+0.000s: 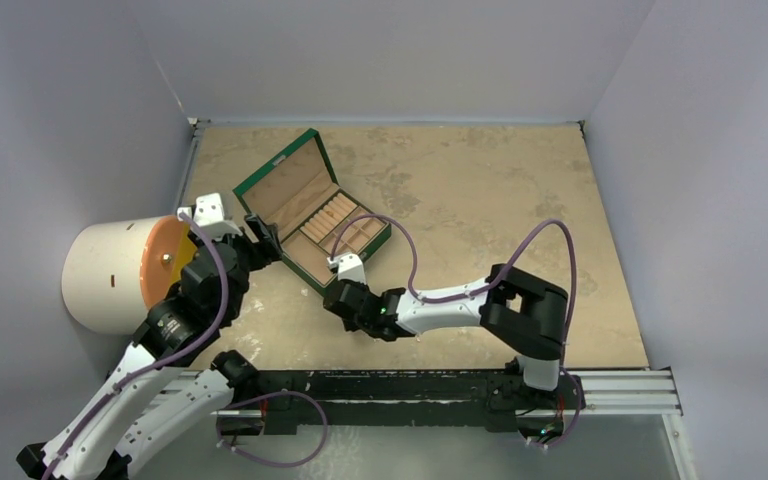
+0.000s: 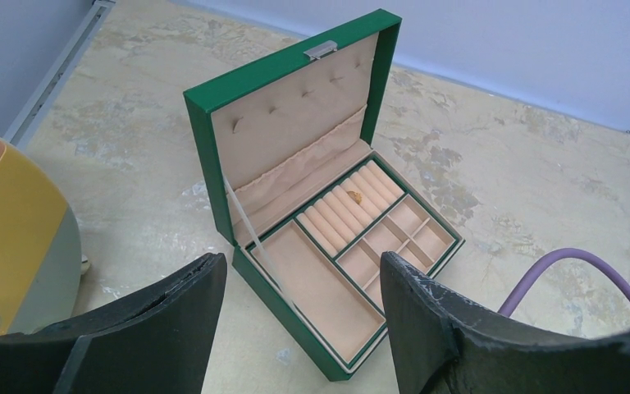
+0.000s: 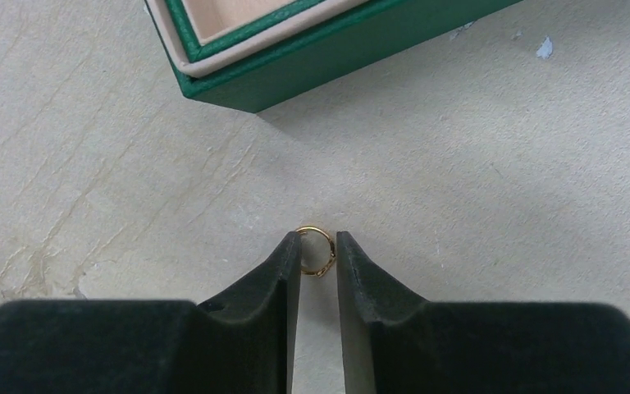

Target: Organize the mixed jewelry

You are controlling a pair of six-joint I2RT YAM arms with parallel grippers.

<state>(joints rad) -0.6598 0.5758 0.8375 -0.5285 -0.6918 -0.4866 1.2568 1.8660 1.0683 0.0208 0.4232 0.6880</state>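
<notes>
A small gold hoop (image 3: 313,231) sits between my right gripper's (image 3: 318,246) fingertips, low over the beige tabletop, and both pads are still closing around it. This gripper (image 1: 338,300) is just in front of the near corner of the open green box (image 1: 252,190), whose wall shows in the right wrist view (image 3: 295,66). My left gripper (image 2: 302,261) is open and empty, hovering above the box's left front side (image 2: 283,312); it also shows in the top view (image 1: 260,235). One gold piece (image 2: 354,197) rests on the ring rolls inside the box. No other jewelry shows.
A white cylinder with an orange and yellow face (image 1: 110,275) lies at the far left, close to my left arm. A purple cable (image 2: 574,263) arcs over the table right of the box. Grey walls close the table on three sides.
</notes>
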